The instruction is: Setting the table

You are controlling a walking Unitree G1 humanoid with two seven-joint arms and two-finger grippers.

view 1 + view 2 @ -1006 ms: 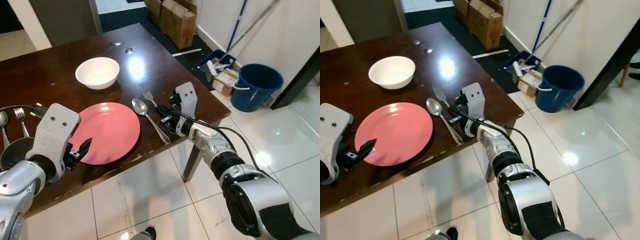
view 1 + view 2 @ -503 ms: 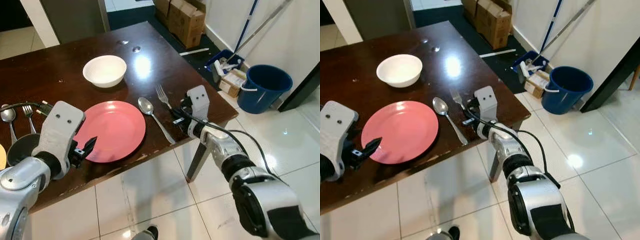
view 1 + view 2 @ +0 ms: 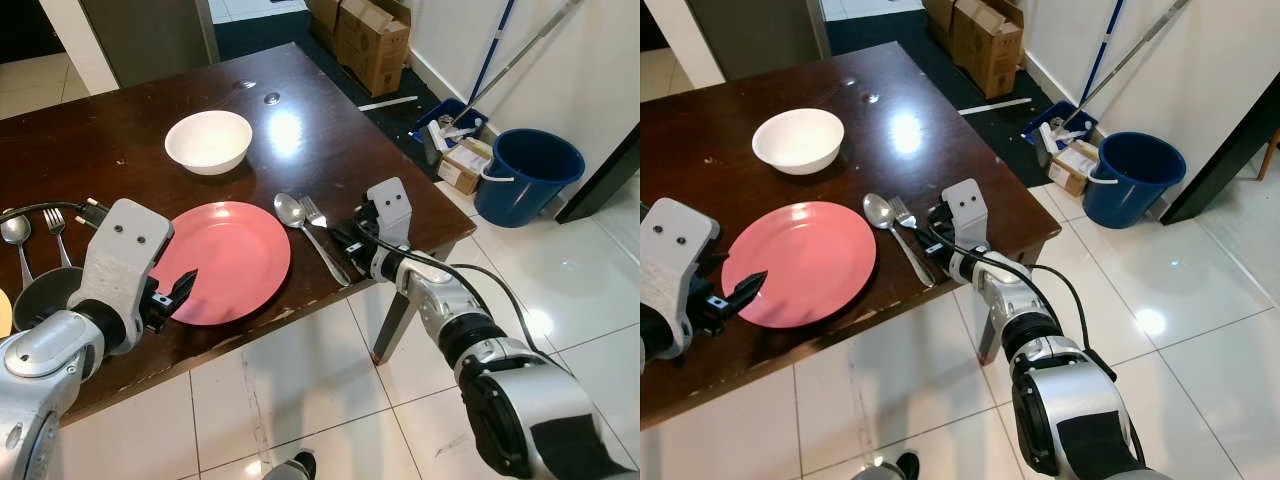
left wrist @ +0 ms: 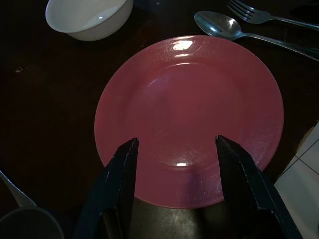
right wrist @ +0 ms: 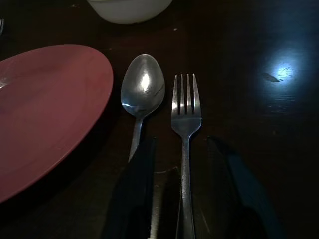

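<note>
A pink plate [image 3: 228,262] lies near the front edge of the dark wooden table [image 3: 110,150], with a white bowl [image 3: 208,141] behind it. Just right of the plate a spoon [image 3: 298,222] and a fork [image 3: 315,213] lie side by side. My right gripper [image 3: 346,243] is low over the table at their handle ends. It is open, and the fork [image 5: 186,112] handle runs between its fingers [image 5: 133,195]. My left gripper [image 4: 176,143] is open over the near rim of the plate [image 4: 189,109], holding nothing.
More cutlery [image 3: 35,228] and a dark cup [image 3: 42,296] sit at the table's left end. The table's right corner is just past my right gripper. A blue bucket [image 3: 530,170], cardboard boxes [image 3: 375,40] and a mop stand on the tiled floor to the right.
The fork has shifted left and now lies close beside the spoon, with my right gripper moved along behind it. The left gripper stays over the plate's rim.
</note>
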